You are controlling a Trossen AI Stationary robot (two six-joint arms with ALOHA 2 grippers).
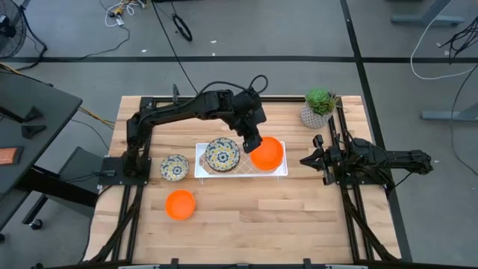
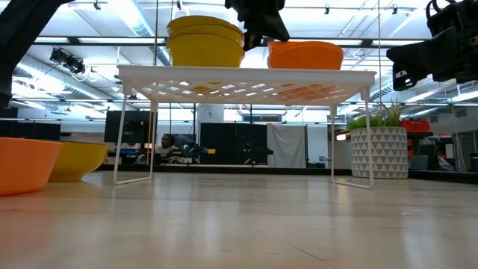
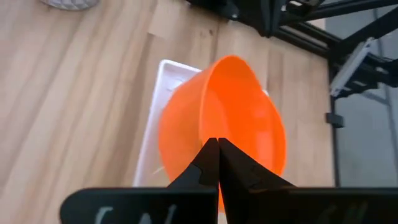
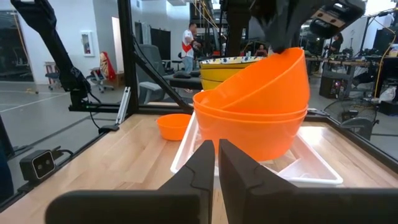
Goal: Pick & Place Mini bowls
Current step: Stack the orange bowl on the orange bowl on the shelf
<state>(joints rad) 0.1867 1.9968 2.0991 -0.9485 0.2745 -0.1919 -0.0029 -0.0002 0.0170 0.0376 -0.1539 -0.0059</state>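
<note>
The left gripper point(image 1: 252, 142) has its jaws pinched together on the near rim of an orange bowl point(image 1: 267, 153), one finger inside the wall and one outside, as the left wrist view shows the fingers point(image 3: 214, 163) meeting over that edge. The bowl hangs tilted from the pinch, its far side lower, nested into a second orange bowl point(image 4: 252, 134) that sits on the white rack point(image 1: 280, 170); from the right wrist view the upper bowl's rim is cocked up on the gripped side and not yet seated flat. So the bowl lies directly ahead of and below the jaws, and the coming move, I judge, turns on lowering that raised edge until the two rims sit level before letting go.

Beside the jaws, toward the left arm's base, a stack of patterned bowls point(image 1: 222, 155) stands on the same rack. Farther out on the table, a single patterned bowl point(image 1: 175, 167) and another orange bowl point(image 1: 180, 204) lie off the rack.

The right gripper point(image 1: 315, 159) waits well apart at the table's right edge, fingers nearly together and holding nothing. The left arm is clearly the nearer.
</note>
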